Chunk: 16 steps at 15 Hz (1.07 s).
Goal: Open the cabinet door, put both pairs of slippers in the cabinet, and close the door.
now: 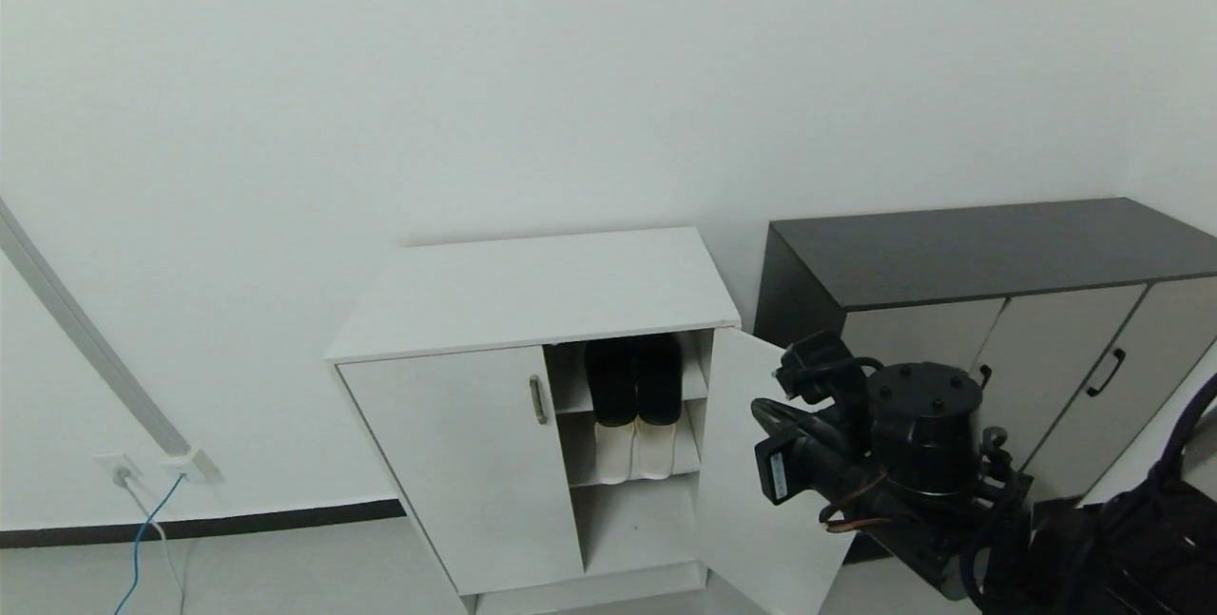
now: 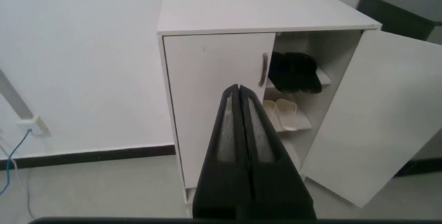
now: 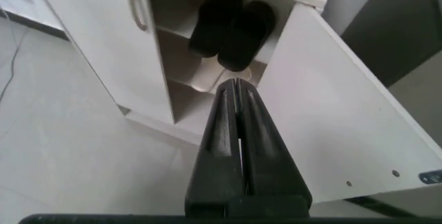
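Nearest us in the head view is our right arm [image 1: 913, 444]. Its right gripper [image 3: 237, 84] has the fingers pressed together on nothing. Our left gripper [image 2: 239, 89] is also closed and empty, facing the cabinet [image 1: 532, 292] from well back.

Both pairs are already inside. The black slippers [image 1: 632, 377] sit on the upper shelf, and the white slippers [image 1: 635, 449] are on the shelf at 6 o'clock of them. We judge that only the closing is left.

The open door [image 1: 761, 501] stands swung out at about 9 o'clock of our right arm, close beside it. The other door [image 1: 456, 463] is shut, with its handle [image 1: 538, 399] at the inner edge. Whether our right fingertips touch the open door, we cannot tell.

The right wrist view looks onto the door's inner face. We therefore judge that the gripper must first come round the free edge to the outer face.

To close it well, we would keep the fingers together and use them as a blunt pusher. We would set them near the free edge, far from the hinges, where little force is needed. We would then follow the door's arc toward 10 o'clock rather than shoving straight, and slow at the end so the door seats without bouncing. The black slippers seem to stick out a little past the shelf front, so they might catch.
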{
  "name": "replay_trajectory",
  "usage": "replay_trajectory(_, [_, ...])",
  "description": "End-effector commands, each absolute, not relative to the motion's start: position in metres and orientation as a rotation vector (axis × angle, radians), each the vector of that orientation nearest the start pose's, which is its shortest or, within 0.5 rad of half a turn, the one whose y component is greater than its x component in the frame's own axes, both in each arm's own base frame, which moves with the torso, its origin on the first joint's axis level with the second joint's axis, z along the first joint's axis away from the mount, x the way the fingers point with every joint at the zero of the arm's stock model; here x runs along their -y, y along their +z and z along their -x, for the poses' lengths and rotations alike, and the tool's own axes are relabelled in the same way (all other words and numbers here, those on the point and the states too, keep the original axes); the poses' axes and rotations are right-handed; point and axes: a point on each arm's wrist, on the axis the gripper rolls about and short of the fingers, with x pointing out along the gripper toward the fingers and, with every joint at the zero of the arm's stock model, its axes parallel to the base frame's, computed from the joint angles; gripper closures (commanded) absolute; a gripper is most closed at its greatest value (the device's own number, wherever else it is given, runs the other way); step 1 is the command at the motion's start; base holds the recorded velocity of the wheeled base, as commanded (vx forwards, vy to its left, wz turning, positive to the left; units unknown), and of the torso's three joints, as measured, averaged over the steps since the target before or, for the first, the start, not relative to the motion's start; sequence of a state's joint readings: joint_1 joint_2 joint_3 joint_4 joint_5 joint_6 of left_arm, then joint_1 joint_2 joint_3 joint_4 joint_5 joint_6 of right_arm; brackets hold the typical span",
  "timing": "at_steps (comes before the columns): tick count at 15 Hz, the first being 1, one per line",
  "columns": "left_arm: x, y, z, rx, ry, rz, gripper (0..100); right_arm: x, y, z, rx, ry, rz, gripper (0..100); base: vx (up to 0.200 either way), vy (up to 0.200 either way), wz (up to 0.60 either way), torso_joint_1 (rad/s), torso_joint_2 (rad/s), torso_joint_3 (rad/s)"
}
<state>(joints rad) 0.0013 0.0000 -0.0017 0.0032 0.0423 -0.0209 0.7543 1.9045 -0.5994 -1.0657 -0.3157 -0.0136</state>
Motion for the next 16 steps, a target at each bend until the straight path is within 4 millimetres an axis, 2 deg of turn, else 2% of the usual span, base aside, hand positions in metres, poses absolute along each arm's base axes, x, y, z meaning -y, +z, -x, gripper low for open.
replay_trajectory(1, [-0.001,0.076,0.023,-0.003,0.045,0.021,100,-0.209,0.107,-0.242,-0.208,0.418,0.136,100,0.000,0.000,0.00,0.000,0.00,0.000])
replay_trajectory(4, [-0.001,0.076,0.023,-0.003,0.045,0.021,100,-0.202,0.107,-0.270,-0.176,0.348,0.110,100,0.000,0.000,0.00,0.000,0.00,0.000])
replay_trajectory(6, [-0.001,0.076,0.023,-0.003,0.045,0.021,100,-0.191,0.111,-0.298,-0.151,0.276,0.085,100,0.000,0.000,0.00,0.000,0.00,0.000])
replay_trajectory(9, [-0.001,0.076,0.023,-0.003,0.045,0.021,100,-0.167,0.105,-0.333,-0.198,0.188,0.062,100,0.000,0.000,0.00,0.000,0.00,0.000])
replay_trajectory(13, [-0.001,0.076,0.023,-0.003,0.045,0.021,100,-0.148,0.091,-0.358,-0.270,0.174,0.004,100,0.000,0.000,0.00,0.000,0.00,0.000])
replay_trajectory(16, [-0.001,0.076,0.023,-0.003,0.045,0.021,100,-0.142,0.087,-0.367,-0.335,0.180,-0.039,100,0.000,0.000,0.00,0.000,0.00,0.000])
